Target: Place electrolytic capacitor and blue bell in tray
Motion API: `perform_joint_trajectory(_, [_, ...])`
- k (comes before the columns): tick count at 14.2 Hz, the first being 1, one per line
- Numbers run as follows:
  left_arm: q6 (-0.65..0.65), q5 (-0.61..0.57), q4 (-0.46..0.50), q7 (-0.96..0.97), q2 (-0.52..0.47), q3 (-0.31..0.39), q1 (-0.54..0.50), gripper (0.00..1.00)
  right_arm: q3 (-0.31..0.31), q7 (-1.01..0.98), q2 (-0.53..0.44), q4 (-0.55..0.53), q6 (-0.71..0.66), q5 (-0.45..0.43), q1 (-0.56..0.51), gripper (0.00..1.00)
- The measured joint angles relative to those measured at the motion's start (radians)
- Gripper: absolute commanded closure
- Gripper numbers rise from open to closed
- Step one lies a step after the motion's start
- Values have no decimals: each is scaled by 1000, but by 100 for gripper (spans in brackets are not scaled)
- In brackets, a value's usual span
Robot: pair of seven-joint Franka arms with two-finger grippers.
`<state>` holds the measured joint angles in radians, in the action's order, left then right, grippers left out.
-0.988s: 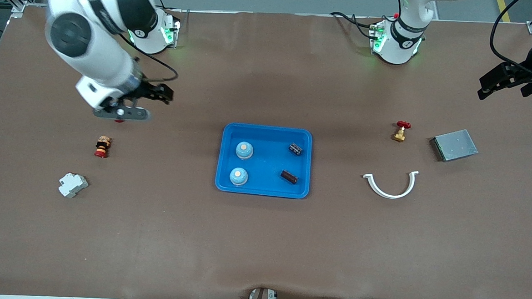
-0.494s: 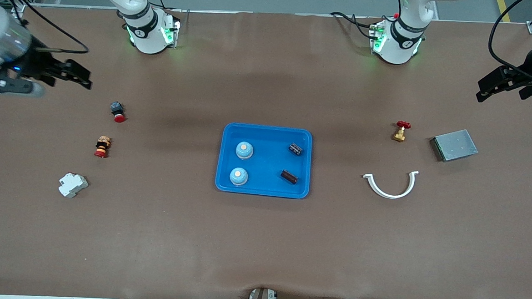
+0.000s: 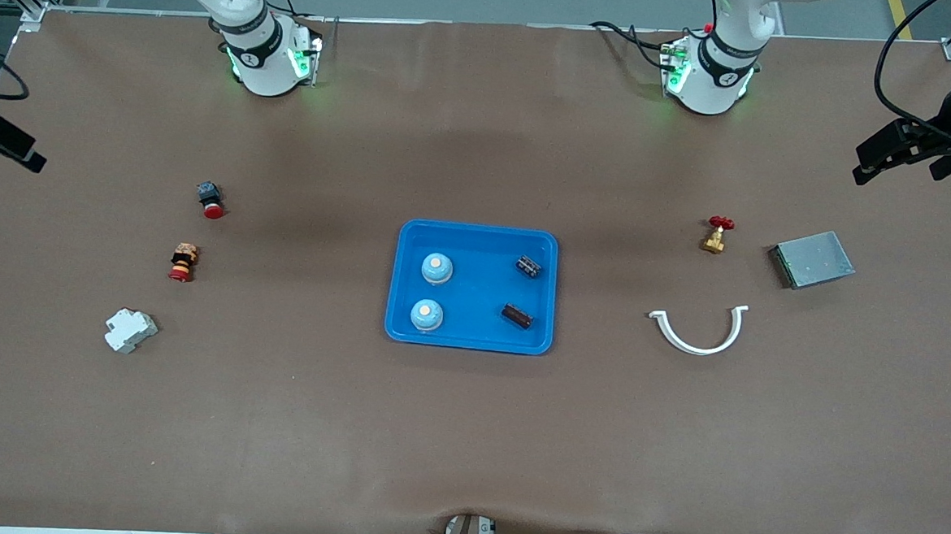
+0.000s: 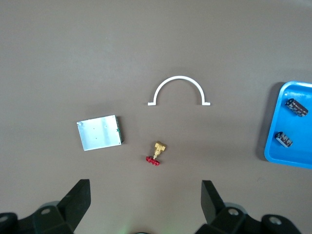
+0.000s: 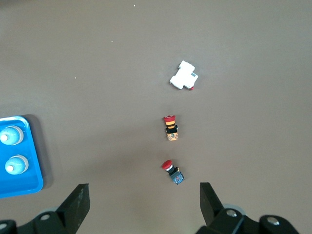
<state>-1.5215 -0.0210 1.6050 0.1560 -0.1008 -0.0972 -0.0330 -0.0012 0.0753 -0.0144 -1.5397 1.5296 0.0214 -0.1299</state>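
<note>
Right gripper withdrew, fingers open like left gripper's; bright-blue tray holds bells, capacitors.

No text, label, brand, number or sign can be read anywhere on the table, nor on the tray or the small parts around it.

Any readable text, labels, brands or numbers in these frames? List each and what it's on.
None can be read.
Robot bases: a small dark round mark on each, too small to read.
Electrolytic capacitors in the tray: pale sleeve markings, too blurred to read.
Grey metal box, white breaker, blue bells: no lettering visible.
</note>
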Motion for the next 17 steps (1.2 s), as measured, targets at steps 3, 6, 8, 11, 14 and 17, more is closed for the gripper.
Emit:
perform_joint_trajectory(3, [-6, 0, 0, 0, 1, 0, 0, 0, 15, -19, 18, 4, 11, 2, 0, 0])
perform_joint_trajectory(6, [-6, 0, 0, 0, 1, 0, 1, 0, 23, -20, 23, -1, 13, 2, 0, 0])
perform_joint_trajectory(8, [-6, 0, 0, 0, 3, 0, 2, 0, 25, -23, 22, -1, 20, 2, 0, 0])
perform_joint_trajectory(11, [-6, 0, 0, 0, 3, -1, 4, 0, 26, -91, 19, -1, 31, 2, 0, 0])
perform_joint_trajectory(14, [-5, 0, 0, 0, 3, -2, 4, 0, 21, -122, 18, -1, 33, 2, -1, 0])
perform_joint_trajectory(17, [5, 0, -4, 0, 3, -4, 5, 0, 21, -123, 18, -1, 29, 2, -1, 0])
